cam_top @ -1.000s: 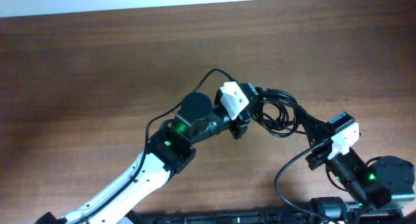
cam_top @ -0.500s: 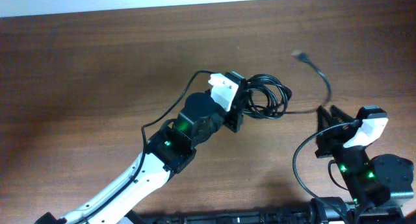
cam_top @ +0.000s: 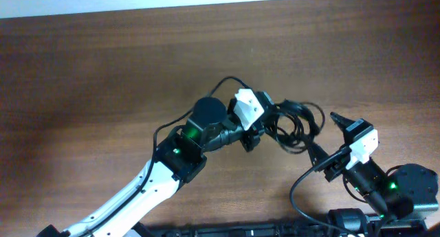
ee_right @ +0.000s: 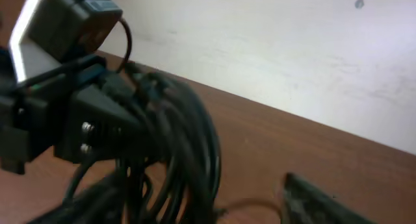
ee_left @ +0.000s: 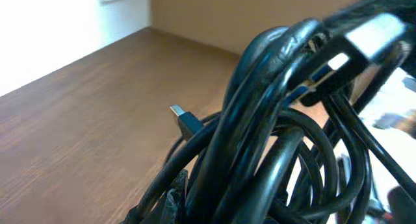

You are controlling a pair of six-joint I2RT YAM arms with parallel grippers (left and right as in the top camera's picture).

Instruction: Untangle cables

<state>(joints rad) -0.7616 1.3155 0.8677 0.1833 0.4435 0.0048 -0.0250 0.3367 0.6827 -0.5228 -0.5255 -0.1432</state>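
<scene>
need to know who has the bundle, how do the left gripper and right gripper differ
The left gripper is shut on the cables; the right gripper stands open beside them. Seen from overhead, the left gripper reaches in from the left, the right gripper from the lower right. Both point at the same bundle.

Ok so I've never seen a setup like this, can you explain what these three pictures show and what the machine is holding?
It is a robot with two jointed arms, each ending in a two-finger gripper, working over a brown wooden table. One picture looks down from above; the other two come from small cameras on the left and right wrists, so they are close up and blurry. The left gripper is clamped on a looped bundle of thin black cables, with a small silver plug poking out. The right gripper is open, fingers spread close to that bundle; whether they reach around it I cannot tell.
</scene>
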